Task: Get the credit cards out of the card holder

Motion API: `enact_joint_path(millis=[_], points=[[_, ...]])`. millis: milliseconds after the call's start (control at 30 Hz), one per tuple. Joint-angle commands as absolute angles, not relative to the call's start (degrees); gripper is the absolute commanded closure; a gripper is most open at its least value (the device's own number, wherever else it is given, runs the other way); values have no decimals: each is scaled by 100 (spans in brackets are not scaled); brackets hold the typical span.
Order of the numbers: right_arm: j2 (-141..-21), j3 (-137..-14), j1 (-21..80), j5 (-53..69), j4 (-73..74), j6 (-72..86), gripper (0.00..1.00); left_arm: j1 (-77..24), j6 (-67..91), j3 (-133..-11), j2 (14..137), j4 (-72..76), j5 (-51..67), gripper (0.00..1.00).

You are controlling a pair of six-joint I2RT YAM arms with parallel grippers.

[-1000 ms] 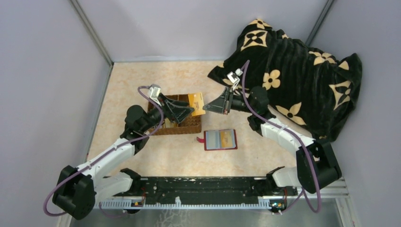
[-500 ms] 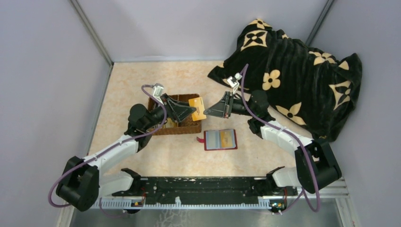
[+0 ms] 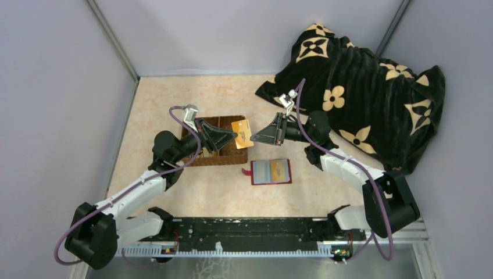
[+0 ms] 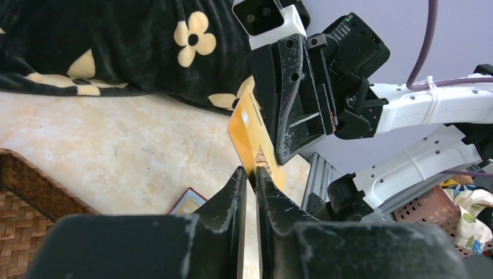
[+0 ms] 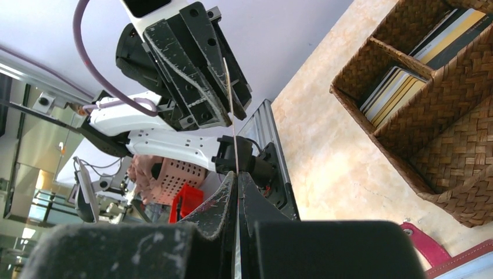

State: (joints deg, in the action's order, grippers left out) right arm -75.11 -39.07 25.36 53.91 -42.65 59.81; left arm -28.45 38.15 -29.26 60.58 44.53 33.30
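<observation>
An orange-yellow credit card hangs in the air between my two grippers, above the basket's right end. My right gripper is shut on its right edge; the card shows edge-on between those fingertips. My left gripper has almost come together on the opposite edge of the card, fingertips not yet pinching it. The red card holder lies open on the table below and to the right, its clear pockets showing other cards. Its corner shows in the left wrist view.
A brown wicker divided basket sits under the left gripper, with several cards standing in its compartments. A black blanket with tan flowers is heaped at the back right. Grey walls close in the table at left and back.
The left gripper's jaws have almost closed from wide apart onto the card's free edge. The right gripper has kept its hold and barely moved.
</observation>
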Motion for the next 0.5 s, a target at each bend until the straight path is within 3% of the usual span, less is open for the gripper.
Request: enact_joint_path(millis=[0,100,167,300,467], points=[[-7479,-4028,2507,5427,-4685,5971,100,-2830,3795,-2941,5992,4458,3573,86],[-7438,-4017,2505,5436,-4684,5976,100,-2831,3829,-2927,6032,4502,3629,67],[-7420,-4009,2505,5432,-4682,5987,100,-2832,3883,-2907,6071,4572,3671,61],[-7412,-4016,2507,5437,-4675,5987,100,-2830,3954,-2881,6116,4705,3722,60],[-7418,-4008,2505,5462,-4676,5994,100,-2834,3952,-2854,6121,4724,3711,67]])
